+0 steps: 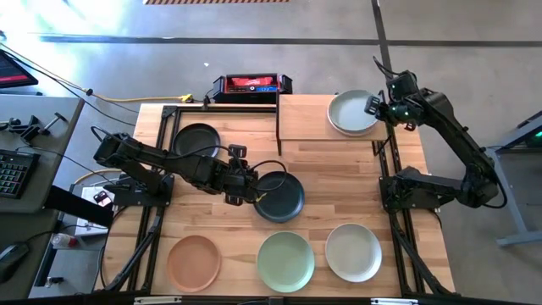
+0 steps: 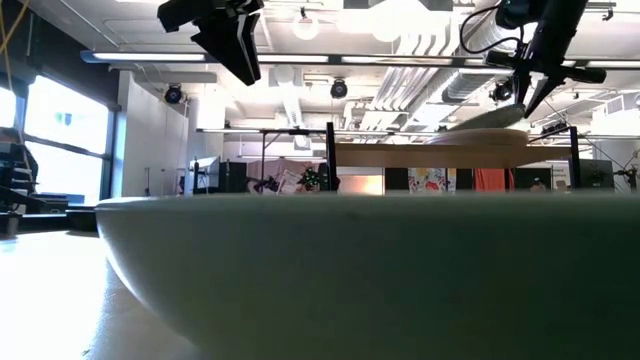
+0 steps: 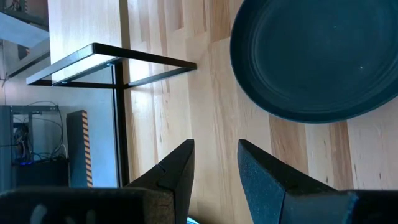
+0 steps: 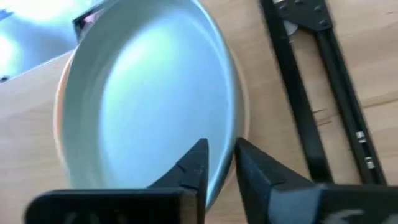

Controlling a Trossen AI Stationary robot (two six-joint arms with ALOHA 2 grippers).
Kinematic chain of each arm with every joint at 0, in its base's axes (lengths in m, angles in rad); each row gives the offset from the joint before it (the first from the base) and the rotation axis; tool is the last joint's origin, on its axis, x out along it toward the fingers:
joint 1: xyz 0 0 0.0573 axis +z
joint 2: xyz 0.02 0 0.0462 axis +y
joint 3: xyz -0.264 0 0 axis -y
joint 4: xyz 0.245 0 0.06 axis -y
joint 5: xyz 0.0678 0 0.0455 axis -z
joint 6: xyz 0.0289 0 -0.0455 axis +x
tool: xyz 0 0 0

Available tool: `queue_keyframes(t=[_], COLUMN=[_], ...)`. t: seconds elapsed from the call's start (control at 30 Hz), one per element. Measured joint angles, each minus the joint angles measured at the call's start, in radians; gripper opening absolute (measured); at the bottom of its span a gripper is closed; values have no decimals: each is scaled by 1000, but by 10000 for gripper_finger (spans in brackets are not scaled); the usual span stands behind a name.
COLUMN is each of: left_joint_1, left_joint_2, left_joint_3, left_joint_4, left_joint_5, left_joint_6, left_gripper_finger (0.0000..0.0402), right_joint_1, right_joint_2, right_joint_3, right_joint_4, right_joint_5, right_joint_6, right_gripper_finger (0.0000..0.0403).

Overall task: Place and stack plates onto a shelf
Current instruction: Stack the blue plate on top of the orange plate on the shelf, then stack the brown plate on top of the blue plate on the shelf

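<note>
The shelf (image 1: 305,119) stands at the table's far edge, and a pale plate (image 1: 351,112) lies on its right half. In the right wrist view a peach rim (image 4: 60,130) shows under this pale plate (image 4: 149,93). My right gripper (image 1: 375,107) (image 4: 221,149) is at the plate's right rim. My left gripper (image 1: 246,182) (image 3: 216,149) is open above the tabletop, just left of a black plate (image 1: 279,196) (image 3: 317,56) and touching nothing. A second black plate (image 1: 196,138) lies at far left. Peach (image 1: 193,261), pale green (image 1: 285,261) and cream (image 1: 353,252) plates lie along the near edge. My right gripper has the pale plate's right rim (image 4: 229,134) between its two fingers, one over the plate's inside and one outside it. The fingers come from above and from the table's right, slanting down. The plate lies on the peach plate on the shelf, its held side slightly raised (image 2: 500,118).
The shelf's black posts (image 1: 279,119) and the table's black frame bars (image 4: 323,106) stand close to the right gripper. A red and black box (image 1: 251,85) sits beyond the far edge. The shelf's left half (image 1: 301,114) is bare wood. A plate's rim (image 2: 350,270) fills the low view.
</note>
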Motion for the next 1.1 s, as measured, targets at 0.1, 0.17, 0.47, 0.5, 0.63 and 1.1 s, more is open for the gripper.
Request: queue_keyframes(t=[0.1, 0.17, 0.47, 0.5, 0.63, 1.1], left_joint_1=[0, 0, 7, 9, 27, 72], left_joint_2=[0, 0, 0, 0, 0, -1], left_joint_3=[0, 0, 0, 0, 0, -49], left_joint_4=[0, 0, 0, 0, 0, -139], left_joint_5=[0, 0, 0, 0, 1, 197], left_joint_6=[0, 0, 24, 24, -21, -372], left_gripper_finger=[111, 111, 111, 111, 111, 111], right_joint_1=[5, 6, 6, 6, 25, 407], right_joint_2=[0, 0, 0, 0, 0, -10], right_joint_3=[0, 0, 0, 0, 0, 0], right_joint_4=[2, 0, -19, -28, -68, -87], right_joint_5=[8, 7, -108, -131, -237, -424], right_joint_6=[0, -2, -64, -69, -106, -107], right_gripper_finger=[85, 97, 108, 108, 108, 108])
